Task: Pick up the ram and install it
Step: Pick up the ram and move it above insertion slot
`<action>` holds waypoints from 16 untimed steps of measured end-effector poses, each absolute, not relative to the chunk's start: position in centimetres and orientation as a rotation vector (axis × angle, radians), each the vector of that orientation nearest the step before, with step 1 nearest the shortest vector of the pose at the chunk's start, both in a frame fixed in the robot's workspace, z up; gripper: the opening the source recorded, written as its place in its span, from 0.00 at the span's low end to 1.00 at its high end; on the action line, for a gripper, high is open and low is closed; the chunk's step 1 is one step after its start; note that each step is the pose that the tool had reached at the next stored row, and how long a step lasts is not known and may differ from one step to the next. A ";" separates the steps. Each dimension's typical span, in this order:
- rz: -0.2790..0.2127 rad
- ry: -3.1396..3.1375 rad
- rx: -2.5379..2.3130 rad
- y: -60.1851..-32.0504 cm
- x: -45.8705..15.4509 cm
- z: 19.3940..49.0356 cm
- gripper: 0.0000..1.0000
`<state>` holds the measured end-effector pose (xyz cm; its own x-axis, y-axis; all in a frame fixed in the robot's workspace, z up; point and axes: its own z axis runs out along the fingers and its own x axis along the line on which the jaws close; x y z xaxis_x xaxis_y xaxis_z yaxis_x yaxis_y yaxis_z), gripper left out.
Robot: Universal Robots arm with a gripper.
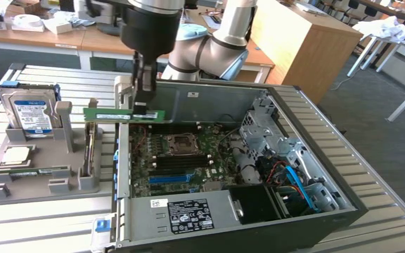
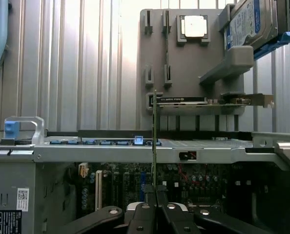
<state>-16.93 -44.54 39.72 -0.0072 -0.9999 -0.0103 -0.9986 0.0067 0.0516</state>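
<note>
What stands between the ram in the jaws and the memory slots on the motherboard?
Nothing visible covers the memory slots in the open case. The ram, clamped in the gripper, hangs over the case's side wall on the exterior view's left, so that rim sits under part of the stick.

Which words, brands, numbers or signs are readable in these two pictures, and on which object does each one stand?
No text can be read as words; all print is too small or blurred.
hard drive: blue and white label, unreadable.
power supply label: black with white marks, unreadable.
ram: pale label, unreadable.
white sticker on the computer case: a square code, unreadable.
</note>
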 end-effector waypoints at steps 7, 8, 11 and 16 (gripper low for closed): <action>-0.068 -2.208 2.193 -44.5 -15.1 39.7 0.12; -0.068 -2.208 2.192 -44.5 -14.8 39.7 0.12; -0.068 -2.208 2.193 -44.5 -13.9 39.7 0.12; -0.068 -2.208 2.192 -44.5 -12.5 39.7 0.12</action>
